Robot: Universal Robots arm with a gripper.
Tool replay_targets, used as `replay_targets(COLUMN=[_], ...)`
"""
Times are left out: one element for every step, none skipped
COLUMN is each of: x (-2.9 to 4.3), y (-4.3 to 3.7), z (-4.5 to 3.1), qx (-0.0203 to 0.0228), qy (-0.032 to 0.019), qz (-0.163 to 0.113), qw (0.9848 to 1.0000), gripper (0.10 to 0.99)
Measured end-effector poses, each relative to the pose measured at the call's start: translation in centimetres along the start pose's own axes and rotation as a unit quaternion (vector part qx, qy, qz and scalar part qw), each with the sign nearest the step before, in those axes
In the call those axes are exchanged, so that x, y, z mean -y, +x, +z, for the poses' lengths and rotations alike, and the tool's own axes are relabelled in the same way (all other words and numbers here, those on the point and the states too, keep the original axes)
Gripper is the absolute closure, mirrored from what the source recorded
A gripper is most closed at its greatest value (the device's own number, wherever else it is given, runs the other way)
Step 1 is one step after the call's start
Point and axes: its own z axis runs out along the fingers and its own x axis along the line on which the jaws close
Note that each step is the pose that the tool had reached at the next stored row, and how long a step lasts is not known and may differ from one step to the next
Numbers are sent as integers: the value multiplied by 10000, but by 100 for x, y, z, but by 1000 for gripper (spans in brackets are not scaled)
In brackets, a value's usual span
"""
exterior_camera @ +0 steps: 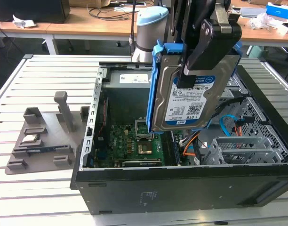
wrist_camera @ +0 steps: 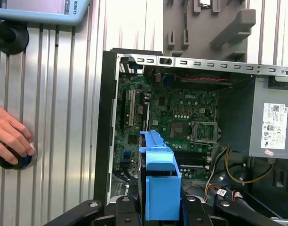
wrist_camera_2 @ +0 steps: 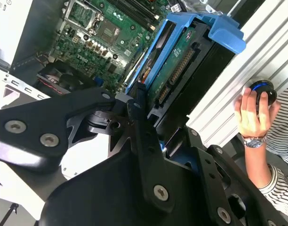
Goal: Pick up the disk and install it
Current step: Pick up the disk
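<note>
The disk (exterior_camera: 191, 101), a silver hard drive with a white-and-blue label in a bright blue bracket, hangs upright above the open computer case (exterior_camera: 181, 183). My gripper (exterior_camera: 188, 75) is shut on the disk from above, one black finger lying across the label. In the second wrist view the disk's green circuit side (wrist_camera_2: 174, 66) sticks out beyond the gripper (wrist_camera_2: 148, 117), over the motherboard (wrist_camera_2: 101, 33). In the first wrist view the blue bracket's edge (wrist_camera: 158, 183) points down toward the case interior.
A grey metal drive cage (exterior_camera: 243, 148) sits at the case's end on the exterior view's right, with orange and blue cables beside it. A grey fixture plate (exterior_camera: 40, 136) holds a small chip (exterior_camera: 30, 139). A person's hand (wrist_camera_2: 252, 113) rests on a knob on the table.
</note>
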Motion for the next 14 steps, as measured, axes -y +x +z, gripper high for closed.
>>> replay_targets(x=[-1,-2,-3,-4,-4,-6,-8,-9,-10,-11,-11,-10,-9,-9], y=[22,40,52,67,82,107,143,159,170,175,175,175,176,176], z=[2,4,5,6,7,9,11,13,14,16,17,17,18,18], qx=[0,0,0,0,0,0,0,0,0,1,1,0,0,0], qy=[0,0,0,0,0,0,0,0,0,0,1,0,0,1], qz=[0,0,0,0,0,0,0,0,0,8,42,106,160,206], qw=[10000,10000,10000,10000,10000,10000,10000,10000,10000,10000,10000,9999,9999,9998], gripper=[722,722,722,722,722,722,722,722,722,722,722,722,722,722])
